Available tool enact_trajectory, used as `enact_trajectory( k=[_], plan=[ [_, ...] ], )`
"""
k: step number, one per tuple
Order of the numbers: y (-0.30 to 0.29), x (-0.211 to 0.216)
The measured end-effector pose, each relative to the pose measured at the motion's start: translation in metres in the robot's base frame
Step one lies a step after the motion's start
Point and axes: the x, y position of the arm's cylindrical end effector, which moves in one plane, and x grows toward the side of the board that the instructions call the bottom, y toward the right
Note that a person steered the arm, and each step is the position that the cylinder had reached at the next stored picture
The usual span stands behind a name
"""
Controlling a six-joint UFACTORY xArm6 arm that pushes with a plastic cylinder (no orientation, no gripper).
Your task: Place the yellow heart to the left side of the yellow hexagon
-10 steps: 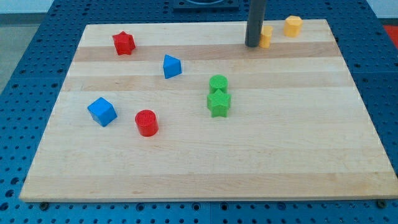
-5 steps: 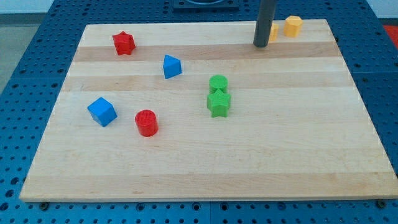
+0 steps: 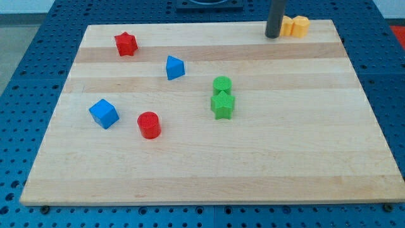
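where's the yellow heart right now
The yellow heart sits near the board's top edge toward the view's right, pressed against the left side of the yellow hexagon, with my tip just to its left.

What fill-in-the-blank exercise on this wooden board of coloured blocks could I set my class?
1. The yellow heart sits directly to the view's ____ of the yellow hexagon.
2. My tip stands just left of the yellow ____.
3. The green cylinder touches the green ____ below it.
4. The red cylinder lies to the view's right of the blue ____.

Missing words: left; heart; star; cube
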Motion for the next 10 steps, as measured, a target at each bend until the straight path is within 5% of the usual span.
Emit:
enact_trajectory(
  k=[5, 10],
  plan=[
    [0.009, 0.052],
    [-0.289, 0.052]
  ],
)
